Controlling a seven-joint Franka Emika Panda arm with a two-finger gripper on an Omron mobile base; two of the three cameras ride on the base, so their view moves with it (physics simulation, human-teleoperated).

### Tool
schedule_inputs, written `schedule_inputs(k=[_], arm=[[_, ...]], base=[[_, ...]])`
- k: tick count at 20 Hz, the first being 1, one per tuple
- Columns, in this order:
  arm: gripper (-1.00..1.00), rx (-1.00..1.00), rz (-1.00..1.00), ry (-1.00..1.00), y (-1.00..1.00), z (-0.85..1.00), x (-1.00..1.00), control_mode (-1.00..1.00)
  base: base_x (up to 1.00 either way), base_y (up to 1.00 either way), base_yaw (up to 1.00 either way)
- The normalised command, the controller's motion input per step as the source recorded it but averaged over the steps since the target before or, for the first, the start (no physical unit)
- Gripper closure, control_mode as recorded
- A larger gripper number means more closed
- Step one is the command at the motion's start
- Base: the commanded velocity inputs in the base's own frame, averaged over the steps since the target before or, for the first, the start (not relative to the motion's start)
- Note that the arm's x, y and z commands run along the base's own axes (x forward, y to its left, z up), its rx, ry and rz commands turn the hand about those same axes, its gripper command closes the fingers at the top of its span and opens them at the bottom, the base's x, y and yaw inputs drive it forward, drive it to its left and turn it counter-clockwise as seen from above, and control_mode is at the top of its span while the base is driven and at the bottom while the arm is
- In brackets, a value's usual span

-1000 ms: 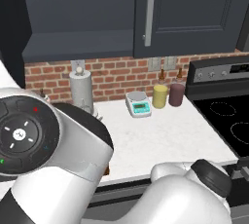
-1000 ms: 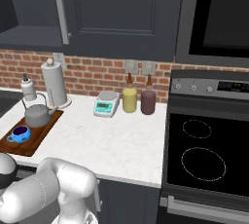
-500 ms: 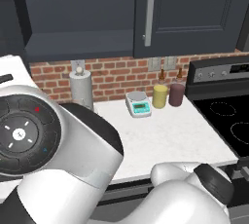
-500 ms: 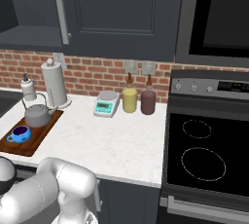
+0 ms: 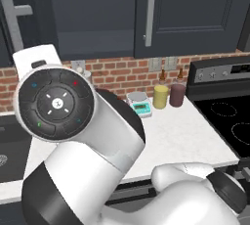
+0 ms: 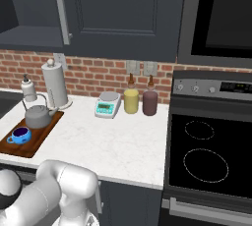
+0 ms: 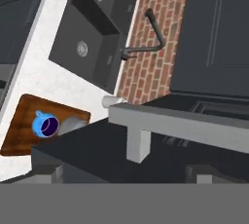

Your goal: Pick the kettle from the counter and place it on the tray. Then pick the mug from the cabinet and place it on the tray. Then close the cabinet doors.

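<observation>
On the white surface [image 6: 123, 141], one tray [image 6: 30, 134] carries one kettle [image 6: 38, 116] and one mug [image 6: 19, 135], close together. Through the hand view, the mug lies far below the released jaws, which sit near a cabinet door's silver handle [image 7: 180, 123]. No readable writing shows.

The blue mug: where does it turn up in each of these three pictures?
Left base view: hidden behind the robot's own arm.
Right base view: blue mug at far left, on the near end of the wooden tray, in front of the kettle.
Hand view: lower left, on that tray.
Shared landmark: the tray.
</observation>
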Motion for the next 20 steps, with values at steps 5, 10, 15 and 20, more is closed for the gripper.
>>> schedule_inputs(k=[5, 10, 15, 20], arm=[[-1.00, 0.03, -0.02, 0.00, -0.56, 0.00, 0.36, -1.00], [-1.00, 0.03, -0.05, 0.00, -0.57, 0.00, 0.36, -1.00], [-1.00, 0.02, -0.07, -0.02, -0.59, 0.00, 0.34, -1.00], [-1.00, 0.01, -0.07, -0.02, -0.58, 0.00, 0.39, -1.00]], base=[[0.00, 0.00, 0.00], [0.00, 0.00, 0.00], [0.00, 0.00, 0.00], [0.00, 0.00, 0.00]])
